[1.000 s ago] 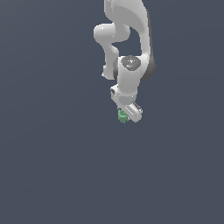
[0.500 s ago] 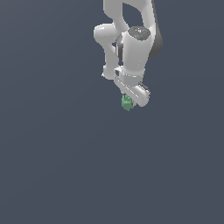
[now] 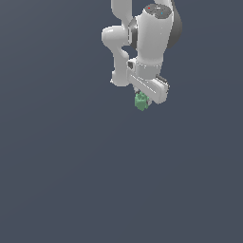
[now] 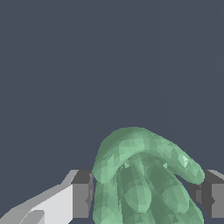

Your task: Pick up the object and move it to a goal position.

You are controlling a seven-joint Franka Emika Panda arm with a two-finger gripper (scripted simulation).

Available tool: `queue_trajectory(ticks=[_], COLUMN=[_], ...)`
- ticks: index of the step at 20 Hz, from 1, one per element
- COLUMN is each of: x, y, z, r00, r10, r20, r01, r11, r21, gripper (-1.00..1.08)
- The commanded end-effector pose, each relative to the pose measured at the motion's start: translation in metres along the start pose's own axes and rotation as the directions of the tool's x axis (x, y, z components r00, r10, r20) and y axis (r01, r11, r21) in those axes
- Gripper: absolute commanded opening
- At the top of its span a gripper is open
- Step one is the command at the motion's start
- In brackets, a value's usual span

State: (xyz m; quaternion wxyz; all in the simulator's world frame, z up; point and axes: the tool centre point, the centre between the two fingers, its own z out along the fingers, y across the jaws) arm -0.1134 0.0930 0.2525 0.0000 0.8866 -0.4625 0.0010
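The object (image 3: pixel 141 101) is a small green lumpy blob held under the white arm's hand in the exterior view. My gripper (image 3: pixel 143 100) is shut on it and holds it up off the grey surface. In the wrist view the green object (image 4: pixel 144 175) fills the space between my two dark fingertips (image 4: pixel 82 192), which press against its sides; the gripper (image 4: pixel 146 194) grips it across its middle. The fingers themselves are mostly hidden behind the hand in the exterior view.
A plain dark grey surface (image 3: pixel 71 180) spreads all around. The white arm (image 3: pixel 152 38) rises toward the top of the exterior view. No other objects show.
The arm has lifted and shifted toward the exterior view's right with the green object in the gripper; the wrist has turned and leans more toward the camera.
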Motion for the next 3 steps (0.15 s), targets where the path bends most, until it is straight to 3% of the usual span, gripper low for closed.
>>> queue_trajectory(ticks=[1,3], x=[-0.0019,-0.0022], y=[0.0007,0.0007], z=[-0.0051,-0.0062], r00=[1.0,1.0], r10=[0.0,0.0], r20=[0.0,0.0], r01=[0.0,0.0], r11=[1.0,1.0], r21=[-0.001,-0.001], gripper=[-1.0,-1.0])
